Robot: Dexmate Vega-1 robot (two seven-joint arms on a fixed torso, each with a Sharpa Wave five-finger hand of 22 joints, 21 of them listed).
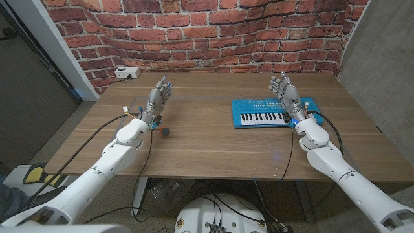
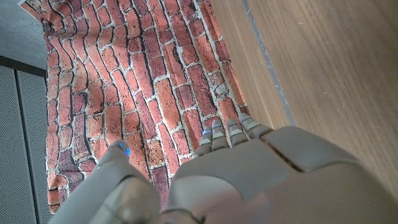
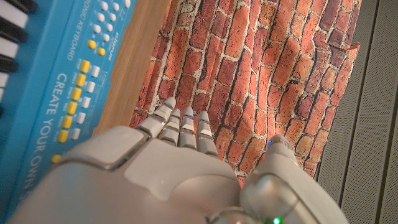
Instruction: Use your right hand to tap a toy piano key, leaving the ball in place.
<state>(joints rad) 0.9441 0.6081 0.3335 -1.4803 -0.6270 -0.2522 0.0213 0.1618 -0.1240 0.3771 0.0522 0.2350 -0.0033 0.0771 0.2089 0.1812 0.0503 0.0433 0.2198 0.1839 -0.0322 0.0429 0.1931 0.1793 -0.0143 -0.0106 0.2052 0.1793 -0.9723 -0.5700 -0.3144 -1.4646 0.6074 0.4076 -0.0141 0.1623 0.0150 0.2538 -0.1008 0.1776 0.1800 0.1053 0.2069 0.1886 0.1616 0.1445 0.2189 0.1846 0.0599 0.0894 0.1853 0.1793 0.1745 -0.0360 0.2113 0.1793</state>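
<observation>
Head view: the right robot hand [image 1: 284,92], fingers apart, stands beside the untouched toy piano [image 1: 262,114]; the tap remains, ball [image 1: 166,131] undisturbed.

Wooden table [image 1: 213,145] with a pretty plain grain, sitting in front of a red brick wall [image 1: 213,32] that looks like a printed backdrop, kinda wavy. There's a white power strip [image 1: 127,73] at the far left corner of the table. Grey panels on both sides. Yellow-black thing [image 1: 35,175] on the floor, lower left.
</observation>
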